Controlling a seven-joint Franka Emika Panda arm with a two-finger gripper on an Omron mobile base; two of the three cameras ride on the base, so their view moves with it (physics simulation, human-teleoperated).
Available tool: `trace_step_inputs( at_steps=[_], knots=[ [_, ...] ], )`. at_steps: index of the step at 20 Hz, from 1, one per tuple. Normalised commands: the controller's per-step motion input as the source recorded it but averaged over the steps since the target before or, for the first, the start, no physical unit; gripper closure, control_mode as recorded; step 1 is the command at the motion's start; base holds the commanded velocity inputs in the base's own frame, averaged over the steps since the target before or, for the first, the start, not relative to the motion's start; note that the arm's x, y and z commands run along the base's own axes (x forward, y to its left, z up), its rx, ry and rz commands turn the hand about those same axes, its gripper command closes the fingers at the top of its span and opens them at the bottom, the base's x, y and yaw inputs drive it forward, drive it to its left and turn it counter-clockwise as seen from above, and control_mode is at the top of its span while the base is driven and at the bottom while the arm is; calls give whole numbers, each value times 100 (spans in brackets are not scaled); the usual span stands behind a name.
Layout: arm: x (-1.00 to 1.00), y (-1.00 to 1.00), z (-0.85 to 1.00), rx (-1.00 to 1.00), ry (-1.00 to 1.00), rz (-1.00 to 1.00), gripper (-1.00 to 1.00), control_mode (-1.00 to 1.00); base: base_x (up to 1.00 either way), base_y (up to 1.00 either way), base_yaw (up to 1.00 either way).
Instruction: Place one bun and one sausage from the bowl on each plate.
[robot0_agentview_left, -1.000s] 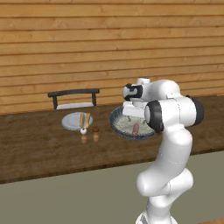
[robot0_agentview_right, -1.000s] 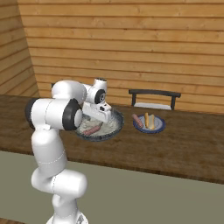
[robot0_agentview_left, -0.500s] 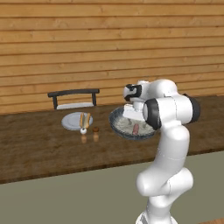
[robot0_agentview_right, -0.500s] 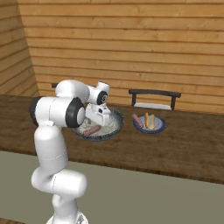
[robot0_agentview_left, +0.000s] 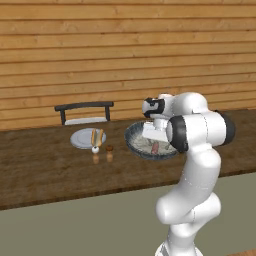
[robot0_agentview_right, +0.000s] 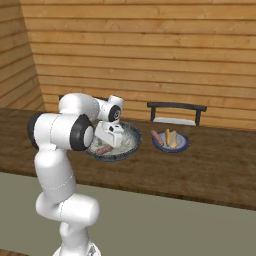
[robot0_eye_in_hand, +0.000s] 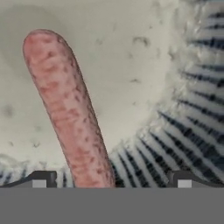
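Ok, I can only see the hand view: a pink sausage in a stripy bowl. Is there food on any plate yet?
Observer: Yes. Beside the bowl, a plate with a blue rim has a sausage and a bun on it.
Operator: Is anything else standing on the table?
Observer: Two little shakers, a white-topped shaker and a brown-topped shaker, stand just in front of the other plate.
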Motion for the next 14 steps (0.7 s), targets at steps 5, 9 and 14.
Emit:
trace_step_inputs(
  at_steps=[5, 9, 14],
  knots=[
    [6, 27, 0, -2, -4, 0, -100, -100, 0, 0, 0],
    [17, 4, -2, 0, 0, 0, -100, -100, 0, 0, 0],
    [-6, -15, -3, 0, 0, 0, -100, -100, 0, 0, 0]
  ],
)
